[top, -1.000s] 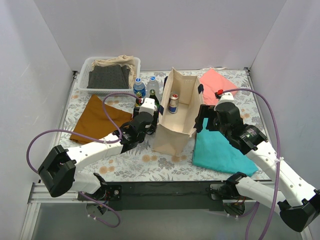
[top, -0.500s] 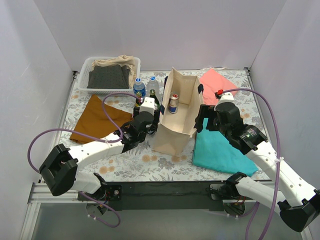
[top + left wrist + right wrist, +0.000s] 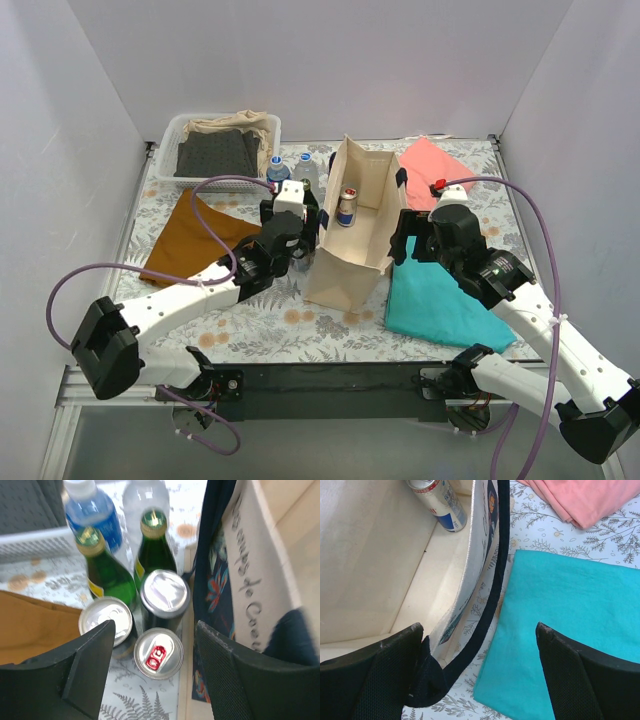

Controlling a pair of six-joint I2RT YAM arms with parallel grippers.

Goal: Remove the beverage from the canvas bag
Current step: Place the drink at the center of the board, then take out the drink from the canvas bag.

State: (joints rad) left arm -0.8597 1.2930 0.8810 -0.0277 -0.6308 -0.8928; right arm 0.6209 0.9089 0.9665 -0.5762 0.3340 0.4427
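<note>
Look for the beverage can (image 3: 347, 206) at the far end inside the canvas bag (image 3: 345, 272). Note the left fingers (image 3: 290, 213) apart and empty above the cans and bottles (image 3: 161, 592) on the desk (image 3: 260, 325), and the right fingers (image 3: 402, 243) wide apart astride the bag's right wall. Beware of toppling that crowded group, or of folding the wall (soft cloth). See the bag floor from the right wrist, and the can tops from the left.
</note>
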